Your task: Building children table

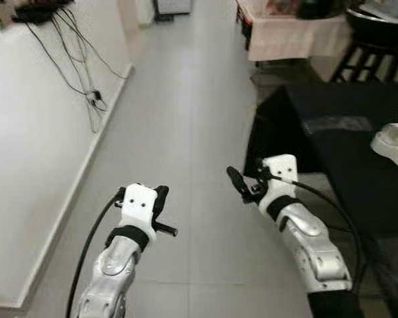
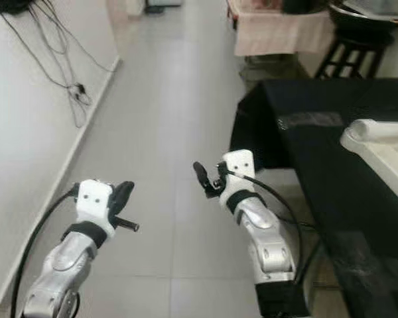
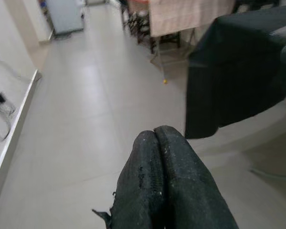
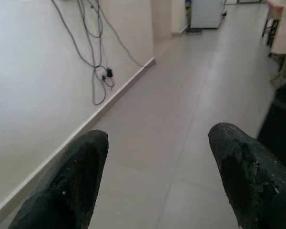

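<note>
A white moulded part (image 2: 378, 142) with a rounded tube-like end lies on a black cloth-covered table (image 1: 345, 152) at my right. My right gripper (image 1: 235, 177) hangs over the floor just left of that table's corner. It is open, with its two black fingers (image 4: 71, 186) spread wide and nothing between them. My left gripper (image 1: 163, 199) is held out over the tiled floor further left, well away from the table. In the left wrist view its fingers (image 3: 157, 176) are pressed together, shut on nothing.
A white wall with dangling black cables (image 1: 79, 79) runs along my left. A grey tiled corridor (image 1: 186, 119) stretches ahead. Further on at the right stand a table with a pink cloth (image 1: 292, 33) and a black stool (image 1: 365, 59).
</note>
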Controlling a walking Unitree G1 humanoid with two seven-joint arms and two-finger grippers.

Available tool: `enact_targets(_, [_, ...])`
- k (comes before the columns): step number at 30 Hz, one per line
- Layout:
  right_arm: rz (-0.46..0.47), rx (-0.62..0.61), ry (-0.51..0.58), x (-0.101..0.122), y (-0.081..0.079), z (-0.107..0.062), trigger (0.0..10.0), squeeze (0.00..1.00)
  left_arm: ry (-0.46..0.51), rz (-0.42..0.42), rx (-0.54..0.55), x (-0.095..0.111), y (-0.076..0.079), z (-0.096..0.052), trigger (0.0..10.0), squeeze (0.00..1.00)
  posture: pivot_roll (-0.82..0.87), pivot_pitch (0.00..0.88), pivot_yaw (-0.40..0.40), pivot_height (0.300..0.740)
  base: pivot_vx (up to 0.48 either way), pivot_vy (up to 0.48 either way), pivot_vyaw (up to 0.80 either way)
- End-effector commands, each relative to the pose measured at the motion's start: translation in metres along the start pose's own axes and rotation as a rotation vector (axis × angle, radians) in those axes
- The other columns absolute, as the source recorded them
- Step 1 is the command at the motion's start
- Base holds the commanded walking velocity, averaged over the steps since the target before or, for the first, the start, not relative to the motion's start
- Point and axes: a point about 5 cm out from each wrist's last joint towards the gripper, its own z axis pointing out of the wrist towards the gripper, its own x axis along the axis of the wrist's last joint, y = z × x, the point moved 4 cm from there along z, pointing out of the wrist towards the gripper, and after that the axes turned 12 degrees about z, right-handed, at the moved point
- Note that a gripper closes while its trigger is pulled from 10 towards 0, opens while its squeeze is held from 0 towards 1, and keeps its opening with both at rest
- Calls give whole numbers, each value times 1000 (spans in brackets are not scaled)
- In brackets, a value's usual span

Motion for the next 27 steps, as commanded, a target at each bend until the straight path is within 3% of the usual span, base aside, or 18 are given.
enact_targets(1, [4,9,-15,-4,-2,0,10000,0,-4,5,6,-1,-2,-1,10000,0,53,100,-17,740,247,0,0])
enact_targets(21, [10,5,-22,-5,-2,2,10000,0,-1,3,11,-1,-4,0,10000,0,56,106,-18,740,246,0,0])
enact_targets(27, [9,14,-25,-5,-3,2,10000,0,0,2,13,0,-4,1,10000,0,58,108,-17,740,247,0,-800])
